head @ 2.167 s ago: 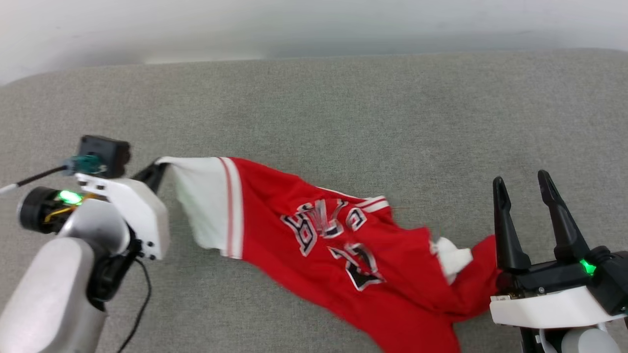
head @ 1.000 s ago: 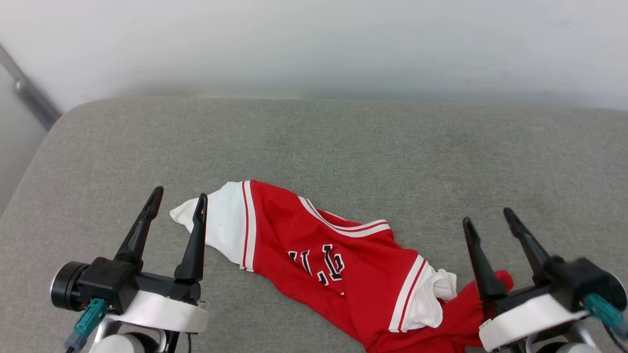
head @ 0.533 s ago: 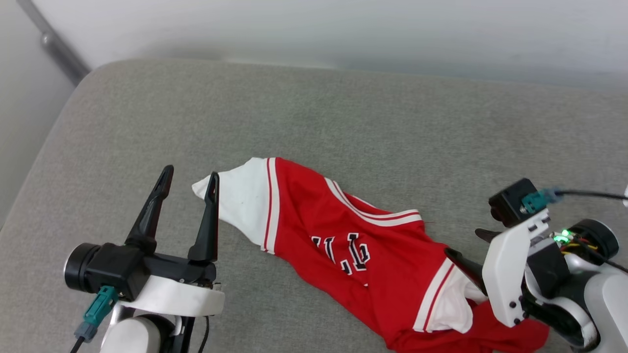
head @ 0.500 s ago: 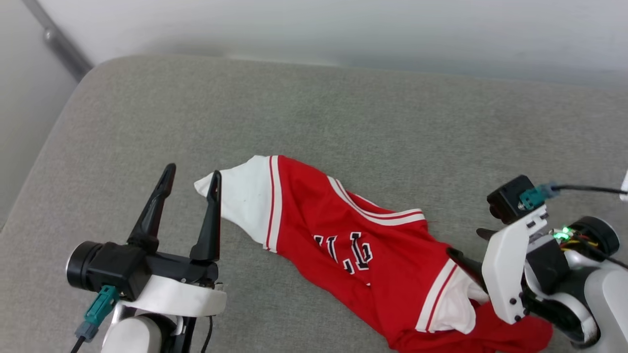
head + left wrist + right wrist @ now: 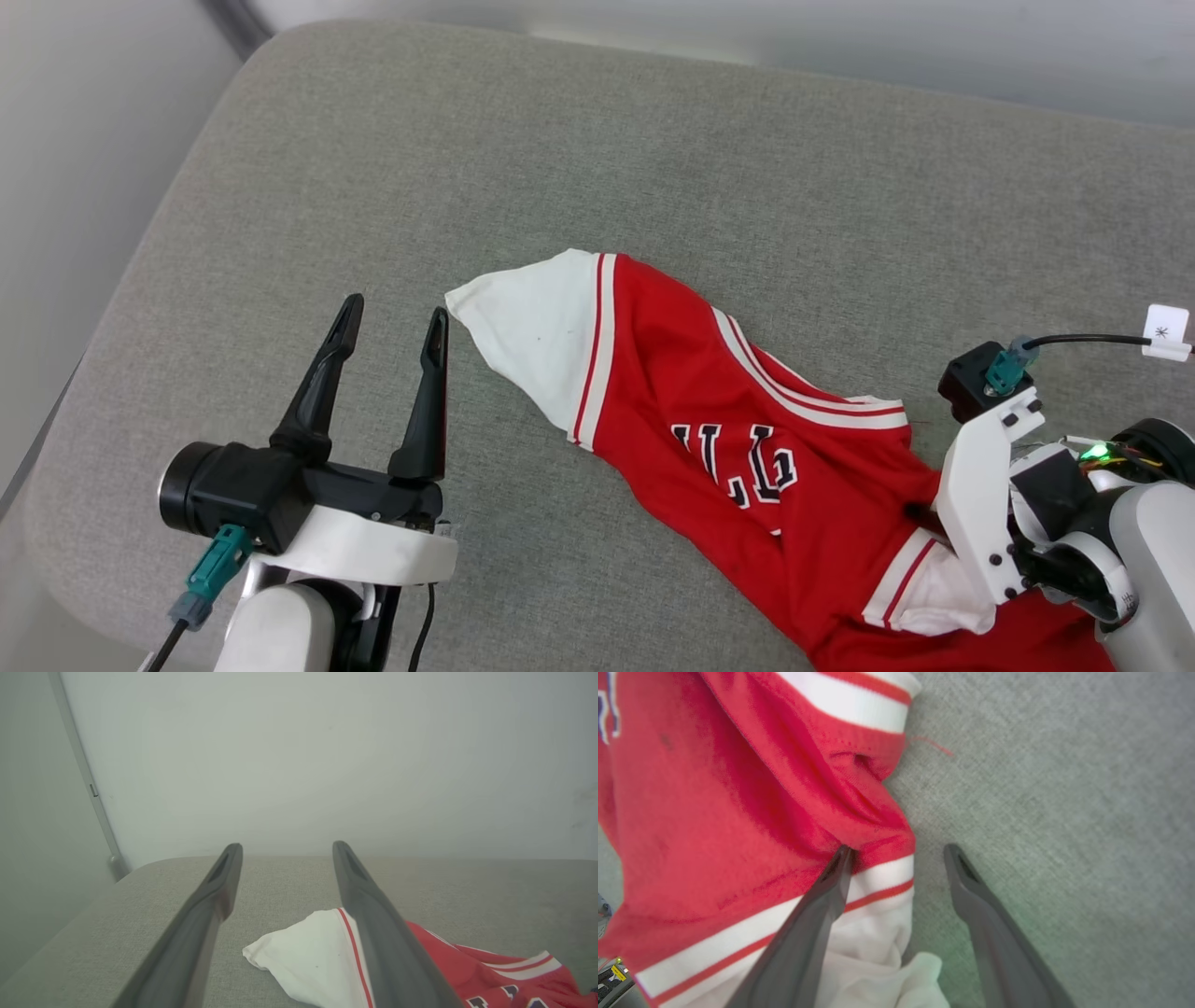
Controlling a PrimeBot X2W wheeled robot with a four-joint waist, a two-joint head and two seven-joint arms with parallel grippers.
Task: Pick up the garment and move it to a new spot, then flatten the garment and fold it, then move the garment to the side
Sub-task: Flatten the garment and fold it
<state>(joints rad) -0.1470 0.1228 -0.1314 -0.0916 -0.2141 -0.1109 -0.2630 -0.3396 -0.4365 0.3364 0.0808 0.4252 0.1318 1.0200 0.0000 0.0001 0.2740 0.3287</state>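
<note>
The garment, a red jersey with white panels, striped trim and dark letters, lies crumpled in a diagonal strip on the grey cushion. My left gripper is open and holds nothing. It hovers just left of the garment's white end, without touching it. My right gripper is open and points down at the garment's right end. One finger presses on the red-and-white fabric, while the other finger is over bare cushion. In the head view the white wrist bracket hides these fingers.
The cushion's rounded left edge drops off beside my left arm. A pale wall rises behind the cushion, with a thin metal pole in the corner. Bare cushion stretches beyond and to the right of the garment.
The left gripper has let go of the white corner and pulled back, open. The right gripper has turned from pointing up to pointing down onto the garment's right end. The camera has shifted.
</note>
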